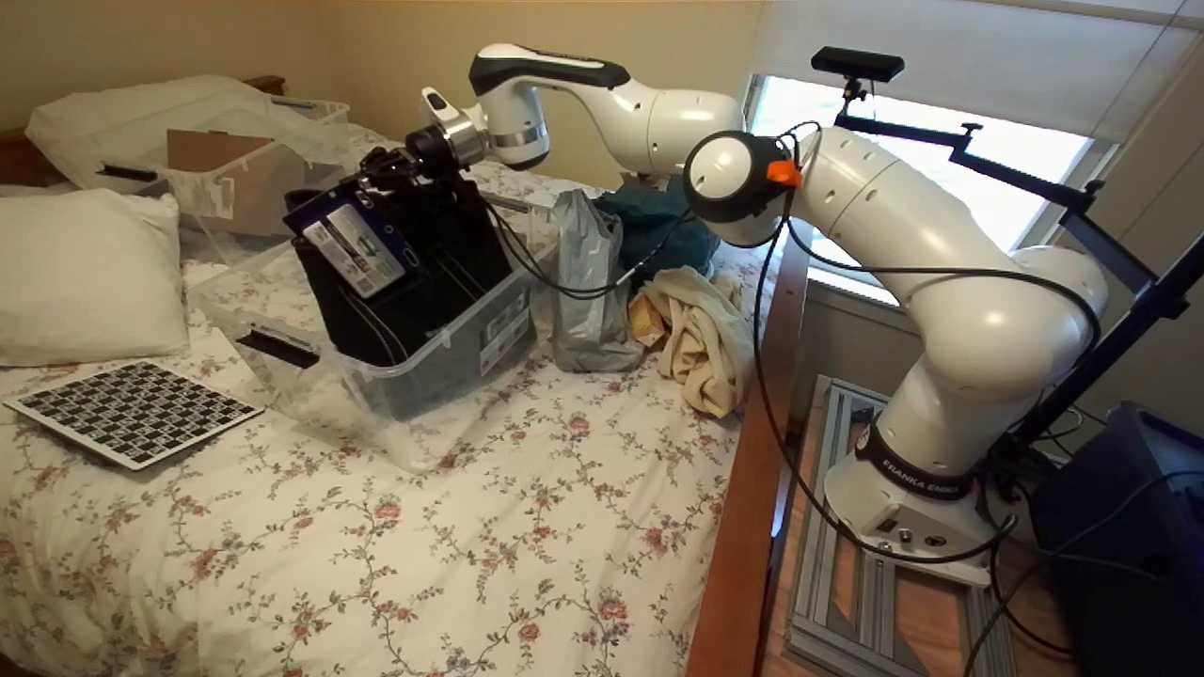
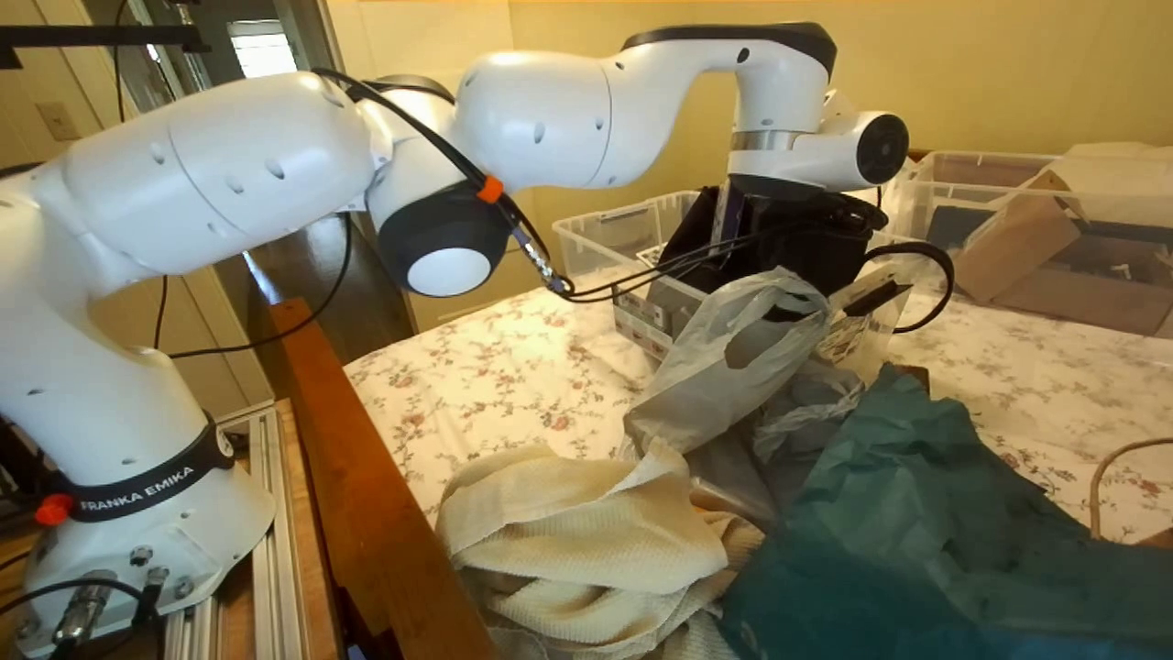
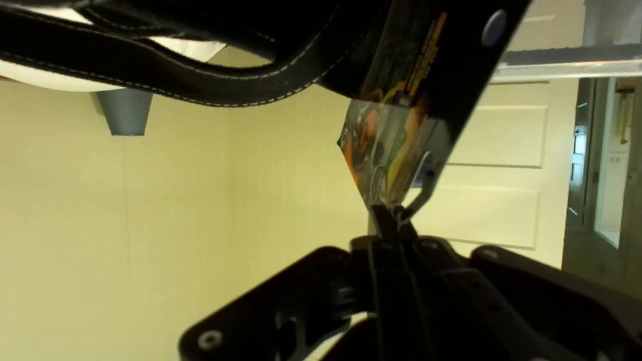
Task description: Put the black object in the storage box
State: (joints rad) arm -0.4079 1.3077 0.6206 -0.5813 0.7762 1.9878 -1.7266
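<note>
The black object, a soft black bag [image 1: 451, 249] with loop handles, leans in the storage box [image 1: 404, 390]. Its lower part is between the translucent walls, and its top rises well above the rim. A blue package with a white label [image 1: 356, 249] sticks out of it. At the bag's top, my gripper [image 1: 376, 172] is shut on the package. In the wrist view the fingertips of the gripper [image 3: 395, 216] pinch the corner of the shiny, colourful printed package [image 3: 378, 145]. A stitched handle [image 3: 241, 87] arches across that view. The bag's underside is hidden.
A clear container [image 1: 216, 188] holding cardboard stands beyond the box, near a white pillow [image 1: 85, 273]. A checkered board [image 1: 136, 414] lies on the bed. Against the box's near side are a grey plastic bag [image 1: 593, 291], a green bag [image 2: 907, 532] and cream cloth [image 2: 586, 541].
</note>
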